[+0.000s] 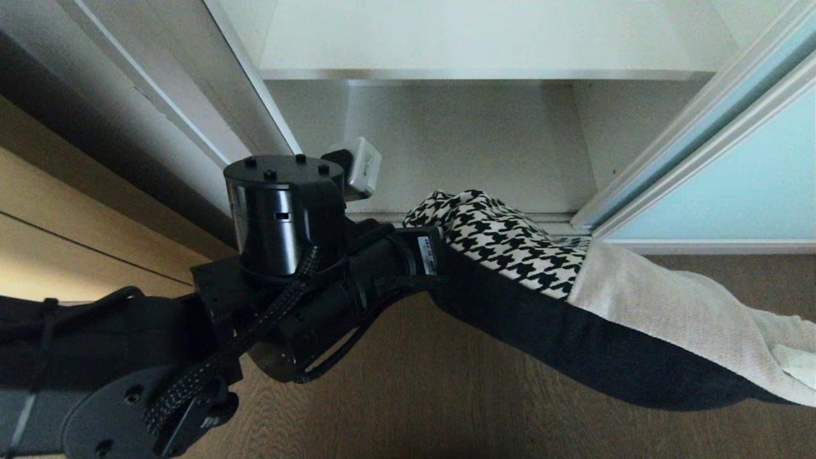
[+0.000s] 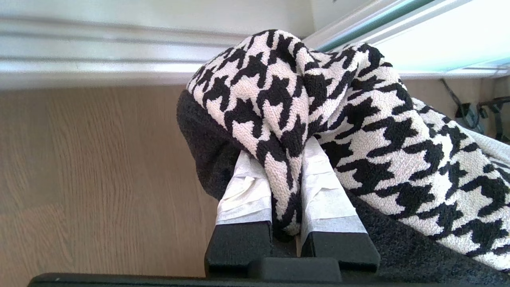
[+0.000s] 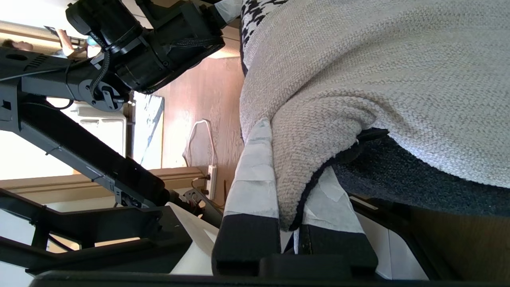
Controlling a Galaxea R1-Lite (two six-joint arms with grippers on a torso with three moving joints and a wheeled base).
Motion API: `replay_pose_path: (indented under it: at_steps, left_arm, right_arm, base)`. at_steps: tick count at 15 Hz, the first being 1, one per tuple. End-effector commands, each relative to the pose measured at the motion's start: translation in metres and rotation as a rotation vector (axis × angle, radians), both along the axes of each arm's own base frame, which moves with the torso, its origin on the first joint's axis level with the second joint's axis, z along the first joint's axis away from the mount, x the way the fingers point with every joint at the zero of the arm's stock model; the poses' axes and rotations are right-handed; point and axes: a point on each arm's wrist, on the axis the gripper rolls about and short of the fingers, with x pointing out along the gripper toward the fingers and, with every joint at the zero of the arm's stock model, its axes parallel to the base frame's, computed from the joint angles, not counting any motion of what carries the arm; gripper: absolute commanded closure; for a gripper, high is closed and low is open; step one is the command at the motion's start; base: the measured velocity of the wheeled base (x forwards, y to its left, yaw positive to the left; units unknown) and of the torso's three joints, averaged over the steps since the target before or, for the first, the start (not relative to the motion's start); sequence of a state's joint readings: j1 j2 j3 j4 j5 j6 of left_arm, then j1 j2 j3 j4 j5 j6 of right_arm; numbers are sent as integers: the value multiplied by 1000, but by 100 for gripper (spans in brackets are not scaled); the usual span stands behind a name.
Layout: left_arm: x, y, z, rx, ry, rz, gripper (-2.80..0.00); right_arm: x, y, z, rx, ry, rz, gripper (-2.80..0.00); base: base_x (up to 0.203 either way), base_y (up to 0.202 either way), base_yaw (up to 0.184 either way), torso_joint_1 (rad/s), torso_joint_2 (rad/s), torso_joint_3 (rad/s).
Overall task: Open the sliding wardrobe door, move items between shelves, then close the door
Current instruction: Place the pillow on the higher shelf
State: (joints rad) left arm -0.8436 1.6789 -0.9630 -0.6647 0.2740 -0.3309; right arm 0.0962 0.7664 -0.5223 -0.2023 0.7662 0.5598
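The cushion hangs stretched between my two grippers above the wood-grain floor, in front of the open wardrobe. Its houndstooth half faces the left arm, its cream patch the right, and its black back faces down. My left gripper is shut on a fold of the houndstooth corner, between white-taped fingers. My right gripper is shut on the cream corner by the black seam. A white shelf spans the top of the opening. The sliding wardrobe door stands slid to the right.
The wardrobe's white left side wall runs beside my left arm. The door's bottom track lies just behind the cushion. A white cable and power strip lie on the floor by the robot's base.
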Motion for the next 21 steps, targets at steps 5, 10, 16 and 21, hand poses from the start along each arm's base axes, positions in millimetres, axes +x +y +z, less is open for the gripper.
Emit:
replay_pose_path:
  at_steps: [5, 10, 16, 21]
  left_arm:
    - [1, 1, 3, -9, -7, 7, 0]
    - [1, 1, 1, -4, -5, 8, 0]
    - [0, 2, 3, -8, -8, 8, 0]
    - [1, 1, 1, -1, -7, 6, 0]
  right_arm:
    - [1, 0, 0, 2, 4, 4, 0]
    - [0, 0, 1, 4, -1, 3, 0]
    - [2, 0, 0, 3, 6, 4, 0]
    - [2, 0, 0, 3, 8, 4, 0]
  base:
    - [0, 0, 0, 3, 5, 204]
    - [0, 0, 0, 1, 1, 205]
    - [0, 0, 0, 4, 6, 203]
    - [0, 0, 0, 2, 3, 202]
